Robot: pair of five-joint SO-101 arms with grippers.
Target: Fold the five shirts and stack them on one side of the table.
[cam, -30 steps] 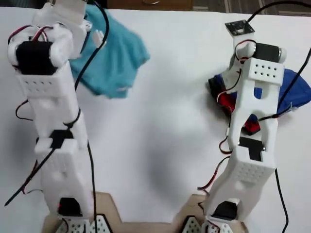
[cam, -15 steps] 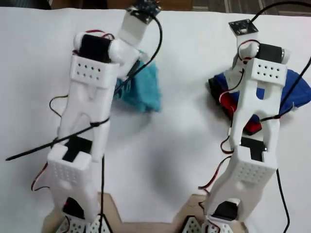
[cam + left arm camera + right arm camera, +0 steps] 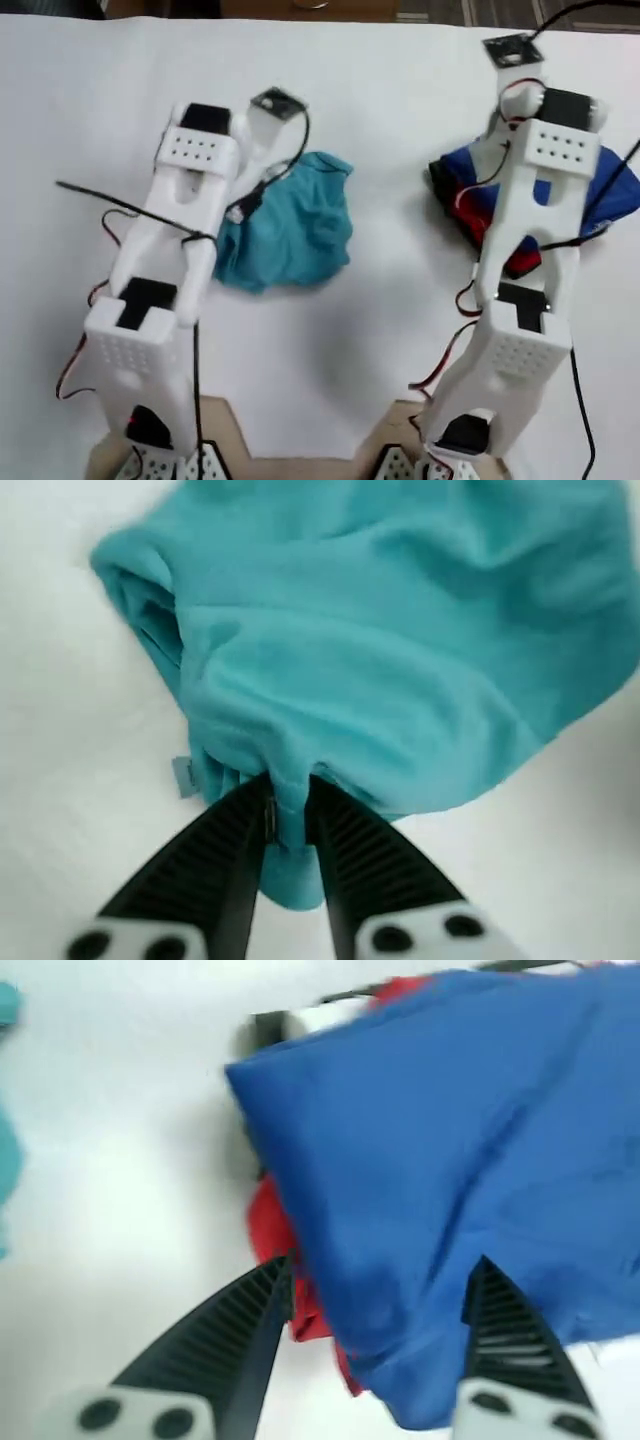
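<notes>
A crumpled teal shirt lies on the white table, left of centre. My left gripper is shut on a bunched edge of the teal shirt. At the right side lies a stack with a blue shirt on top, a red shirt under it and a dark one at its edge. My right gripper hangs open just above the blue shirt, one finger on each side of its near corner. The red shirt peeks out beneath.
Both arm bases stand on cardboard pads at the near edge. Black cables trail from the left arm. Bare table lies between the teal shirt and the stack, and along the far side.
The left arm has swung from the far left corner toward the middle, pulling the teal shirt with it and lowering it onto the table. The right arm has barely shifted.
</notes>
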